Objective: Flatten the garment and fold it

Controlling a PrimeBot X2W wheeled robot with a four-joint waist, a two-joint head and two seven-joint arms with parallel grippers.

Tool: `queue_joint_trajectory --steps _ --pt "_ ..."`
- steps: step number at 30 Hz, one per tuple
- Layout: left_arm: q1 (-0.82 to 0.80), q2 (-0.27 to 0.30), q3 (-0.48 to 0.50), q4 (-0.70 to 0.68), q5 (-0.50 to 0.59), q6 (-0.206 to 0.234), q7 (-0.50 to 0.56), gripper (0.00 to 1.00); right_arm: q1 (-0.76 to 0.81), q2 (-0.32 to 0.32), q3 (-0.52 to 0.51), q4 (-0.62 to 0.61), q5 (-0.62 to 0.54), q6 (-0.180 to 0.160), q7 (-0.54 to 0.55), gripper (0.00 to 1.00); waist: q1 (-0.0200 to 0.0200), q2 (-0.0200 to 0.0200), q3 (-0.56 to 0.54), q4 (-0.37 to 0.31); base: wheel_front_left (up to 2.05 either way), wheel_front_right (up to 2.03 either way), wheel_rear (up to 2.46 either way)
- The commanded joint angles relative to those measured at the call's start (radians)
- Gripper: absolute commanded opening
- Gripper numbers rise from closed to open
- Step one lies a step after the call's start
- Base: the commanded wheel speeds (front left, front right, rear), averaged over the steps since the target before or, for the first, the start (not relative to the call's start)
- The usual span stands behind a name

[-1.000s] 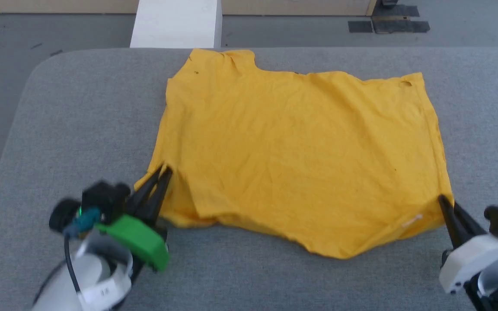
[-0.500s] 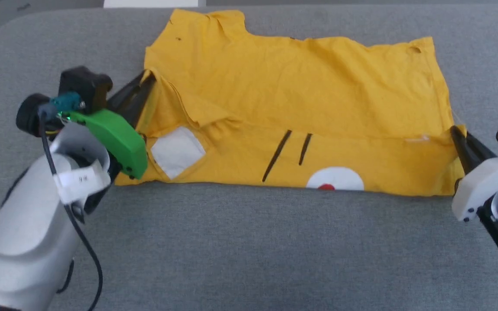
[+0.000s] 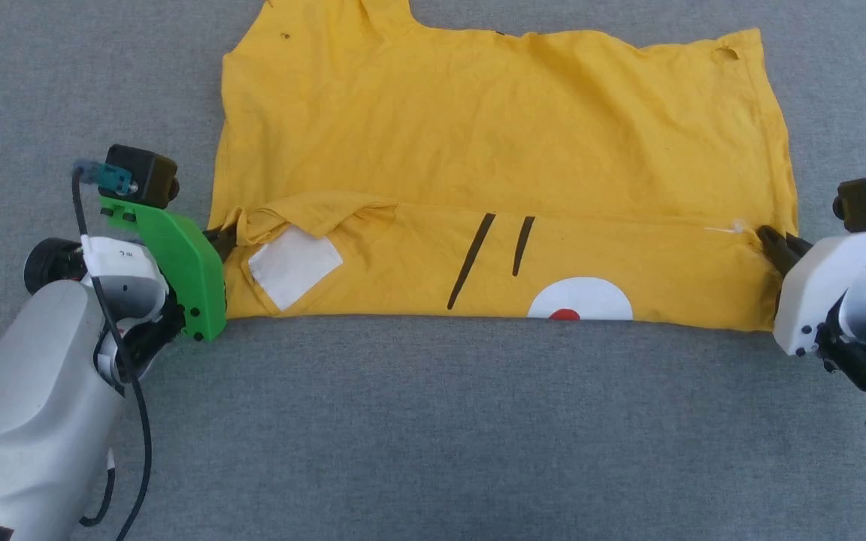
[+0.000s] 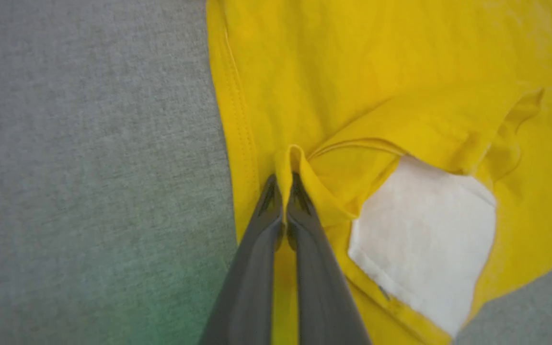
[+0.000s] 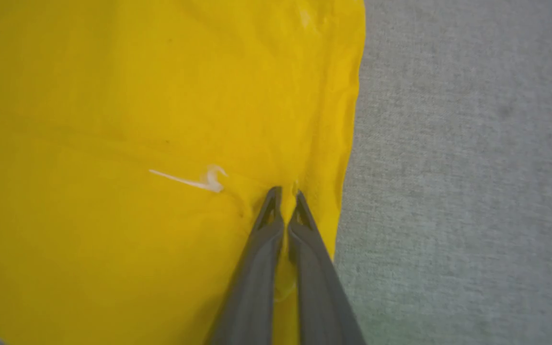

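Left gripper [image 4: 283,179] is pinched tight on a ridge of yellow cloth at the left edge of the garment [image 3: 501,150]. Right gripper [image 5: 285,191] is clamped the same way on the opposite edge, just beside a small white tag [image 5: 194,181]. The two grips sit at the ends of a turned-over flap: the near part of the shirt lies folded back on itself, printed side up, showing a white patch [image 3: 294,264], two black lines [image 3: 470,261] and a white circle [image 3: 579,300] with a red dot [image 3: 567,315]. The rest is plain yellow, spread fairly flat on the grey padded surface [image 3: 433,421], with the far end running out the top of the head view. My read: flattening mostly done, first fold laid down but not released. Right end looks tidy; left end is bunched — loose cloth humps over the patch beside my fingers. Left to do: let go, smooth that lump, then the remaining folds into a compact stack.
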Motion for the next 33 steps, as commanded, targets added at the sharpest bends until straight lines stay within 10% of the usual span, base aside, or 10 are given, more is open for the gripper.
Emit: queue_joint_trajectory --steps 1,4,5,6,7,8,9,19,33 --pt "0.043 0.001 -0.009 0.017 -0.019 0.005 0.032 0.00 -0.008 -0.001 -0.001 0.020 0.012 -0.001 0.033 0.00 -0.0001 0.0000 -0.003 0.004 0.00 0.00 0.00" --pt "0.059 -0.013 0.010 0.010 -0.034 0.023 0.000 0.00 -0.003 0.007 -0.025 0.028 0.022 -0.001 0.068 0.00 -0.0001 0.0000 -0.015 0.010 0.00 0.00 0.00" --pt "0.063 -0.015 0.014 0.005 -0.025 0.030 -0.025 0.25 -0.001 0.009 -0.036 0.027 0.020 -0.001 0.067 0.00 -0.0001 0.0000 -0.020 0.012 0.00 0.00 0.00" --pt "0.065 -0.015 0.016 -0.004 -0.008 0.035 -0.063 0.81 0.002 0.012 -0.044 0.024 0.015 -0.001 0.061 0.09 -0.0001 0.0000 -0.026 0.012 0.00 0.00 0.00" --pt "0.070 -0.021 0.026 -0.010 0.012 0.050 -0.123 1.00 0.007 0.018 -0.054 0.019 0.010 -0.001 0.049 0.40 -0.0001 0.0000 -0.035 0.014 0.00 0.00 0.00" --pt "0.077 -0.031 0.038 -0.013 0.022 0.068 -0.172 1.00 0.013 0.024 -0.062 0.011 0.006 -0.001 0.036 0.82 -0.0001 0.0000 -0.043 0.014 0.00 0.00 0.00" --pt "0.089 -0.041 0.047 -0.017 0.037 0.085 -0.230 1.00 0.022 0.032 -0.073 0.001 -0.001 -0.001 0.014 1.00 -0.0001 0.0000 -0.055 0.015 0.00 0.00 0.00" --pt "0.286 -0.155 0.109 -0.114 0.104 0.236 -0.639 1.00 0.197 0.136 -0.194 -0.161 -0.067 -0.001 -0.268 1.00 -0.0001 0.0000 -0.170 0.029 0.00 0.00 0.00" --pt "0.396 -0.173 0.123 -0.135 0.075 0.435 -0.458 1.00 0.387 0.299 -0.224 -0.330 -0.158 -0.001 -0.505 1.00 -0.0001 0.0000 -0.196 0.004 0.00 0.00 0.00"
